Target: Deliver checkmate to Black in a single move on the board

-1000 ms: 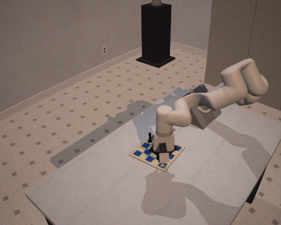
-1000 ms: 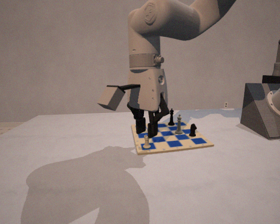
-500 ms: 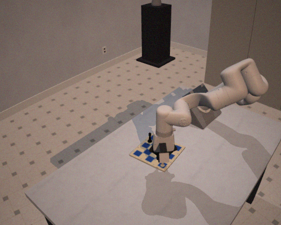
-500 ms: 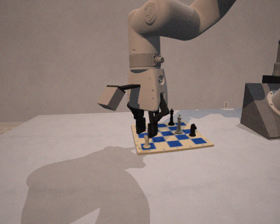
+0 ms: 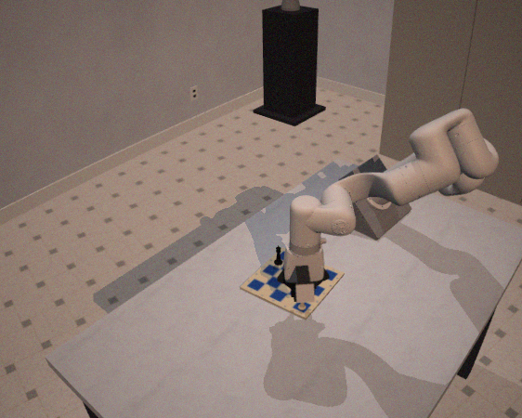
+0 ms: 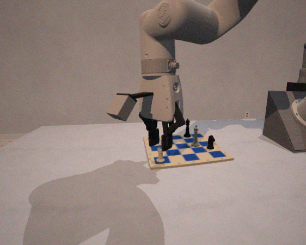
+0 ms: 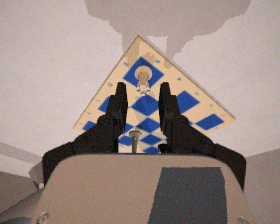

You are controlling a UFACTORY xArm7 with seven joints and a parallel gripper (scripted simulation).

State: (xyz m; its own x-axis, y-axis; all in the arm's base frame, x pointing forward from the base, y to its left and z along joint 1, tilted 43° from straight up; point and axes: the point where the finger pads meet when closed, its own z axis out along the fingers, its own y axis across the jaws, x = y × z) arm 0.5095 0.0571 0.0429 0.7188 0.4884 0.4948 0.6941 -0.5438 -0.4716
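A small blue-and-cream chessboard (image 6: 187, 152) lies on the grey table; it also shows in the top view (image 5: 292, 285) and in the wrist view (image 7: 151, 110). A white rook (image 6: 160, 155) stands upright on the blue corner square, and the wrist view shows it (image 7: 142, 80) just beyond my fingertips. A tall white piece (image 6: 195, 136), a black knight (image 6: 210, 142) and a tall black piece (image 6: 187, 128) stand upright farther back. My gripper (image 6: 159, 142) points down over the board's left part, a little above it. Its fingers stand partly apart with nothing between them.
The arm's grey wedge base (image 6: 289, 125) stands on the table to the right of the board. My wrist camera box (image 6: 122, 106) sticks out to the left of the gripper. A black pedestal (image 5: 290, 60) stands on the floor far away.
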